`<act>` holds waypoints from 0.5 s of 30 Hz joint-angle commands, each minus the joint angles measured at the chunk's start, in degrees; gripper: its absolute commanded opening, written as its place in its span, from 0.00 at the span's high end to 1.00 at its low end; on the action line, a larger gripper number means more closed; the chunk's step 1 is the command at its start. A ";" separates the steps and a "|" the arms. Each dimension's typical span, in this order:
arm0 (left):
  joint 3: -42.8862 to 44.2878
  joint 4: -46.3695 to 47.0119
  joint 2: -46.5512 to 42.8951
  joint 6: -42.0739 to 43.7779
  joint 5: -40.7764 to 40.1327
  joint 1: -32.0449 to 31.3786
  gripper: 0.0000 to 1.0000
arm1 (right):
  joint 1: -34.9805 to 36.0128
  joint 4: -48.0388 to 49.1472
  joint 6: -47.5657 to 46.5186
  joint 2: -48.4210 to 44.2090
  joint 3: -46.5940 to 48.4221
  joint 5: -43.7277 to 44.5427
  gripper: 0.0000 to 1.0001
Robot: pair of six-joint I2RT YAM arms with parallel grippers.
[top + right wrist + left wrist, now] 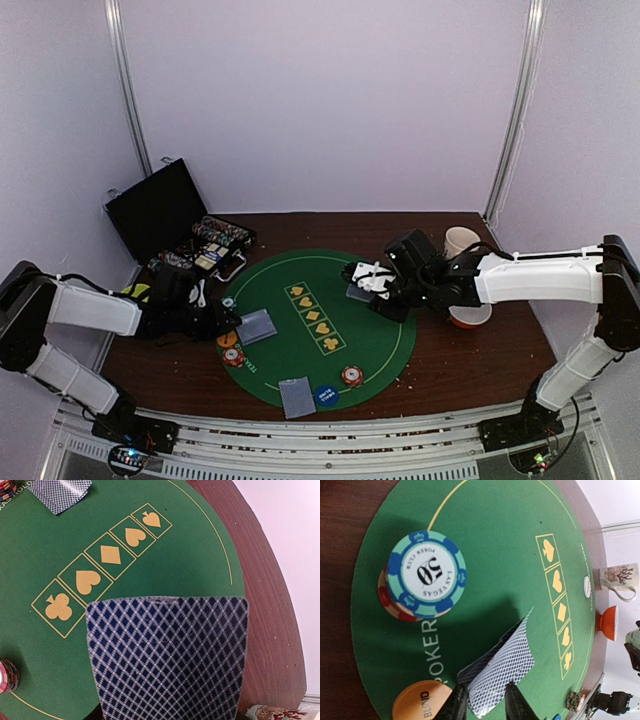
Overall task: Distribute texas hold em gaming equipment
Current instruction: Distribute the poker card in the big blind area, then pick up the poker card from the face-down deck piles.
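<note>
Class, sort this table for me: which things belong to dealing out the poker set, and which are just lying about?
Belongs to the job: held cards, dealt card pile, chip stack, orange blind disc, blue disc.
Lying about: mug, red-and-white bowl.

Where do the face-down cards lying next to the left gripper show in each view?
Top external: cards on the green mat's left part.
Left wrist: bottom centre.
Right wrist: top left, cut off.
Shared landmark: row of yellow suit symbols.
</note>
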 commanded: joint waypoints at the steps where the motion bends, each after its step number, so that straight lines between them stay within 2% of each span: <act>1: 1.76 -5.80 -4.21 1.78 -2.98 0.33 0.64 | -0.25 -1.07 0.40 -1.57 0.79 -0.33 0.51; 5: 3.46 -11.58 -7.65 3.03 -6.03 0.35 0.47 | -0.25 -1.26 0.27 -1.73 0.86 -0.18 0.51; 9: 6.37 -13.06 -12.04 6.15 -8.54 -0.19 0.38 | -0.15 -1.95 -0.49 -1.52 1.56 -0.47 0.51; 11: 10.26 -10.60 -12.87 13.73 -9.04 -2.90 0.30 | 0.20 -2.29 -0.73 -1.27 2.33 -0.57 0.50; 13: 18.09 -12.01 -9.92 24.00 -10.69 -7.89 0.20 | 0.94 -2.39 -1.19 -0.90 2.96 -0.68 0.50; 15: 25.20 -13.76 -5.15 29.57 -5.17 -9.95 0.17 | 1.72 -2.31 -1.53 -0.49 3.73 -0.80 0.50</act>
